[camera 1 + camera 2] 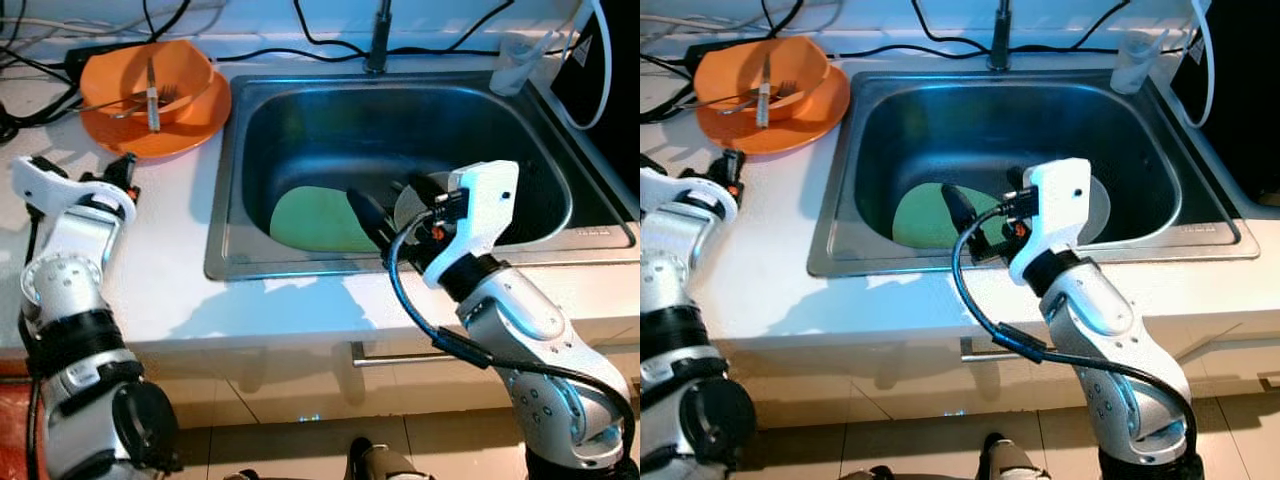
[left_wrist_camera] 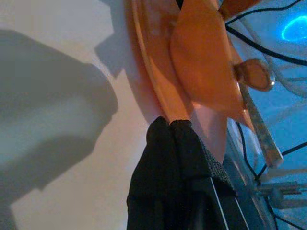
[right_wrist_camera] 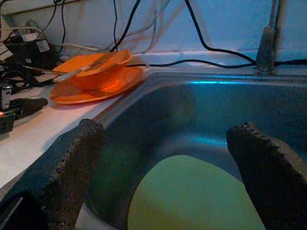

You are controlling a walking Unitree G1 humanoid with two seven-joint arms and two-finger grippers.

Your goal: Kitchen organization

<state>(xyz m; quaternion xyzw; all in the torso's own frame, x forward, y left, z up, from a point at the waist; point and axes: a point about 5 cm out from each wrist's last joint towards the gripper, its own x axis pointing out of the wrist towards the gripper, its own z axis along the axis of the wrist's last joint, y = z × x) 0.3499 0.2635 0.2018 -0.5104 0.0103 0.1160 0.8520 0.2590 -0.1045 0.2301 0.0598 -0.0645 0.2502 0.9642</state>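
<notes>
One green plate [image 1: 315,221] lies flat on the floor of the steel sink [image 1: 240,255], toward its near-left part. Just beside it, a white plate [image 1: 1098,212] rests in the sink, mostly hidden behind the right wrist. The right end effector [image 3: 168,167] hangs above the sink over the green plate, its two black fingers [image 3: 72,163] spread wide apart with nothing between them.

One orange bowl [image 1: 150,75] sits on an orange plate [image 1: 195,125] on the white counter [image 1: 170,240], left of the sink's far corner. Cutlery [image 1: 152,95] lies across the bowl; individual pieces are hard to tell apart. The left end effector [image 2: 172,129] rests on the counter just at the near rim of the orange plate, its fingers pressed together on nothing, tips touching or nearly touching that rim.

One faucet stem [image 1: 379,40] rises behind the sink. One clear plastic container [image 1: 515,65] stands at the sink's far-right corner. Several black cables [image 1: 300,45] trail along the back of the counter.
</notes>
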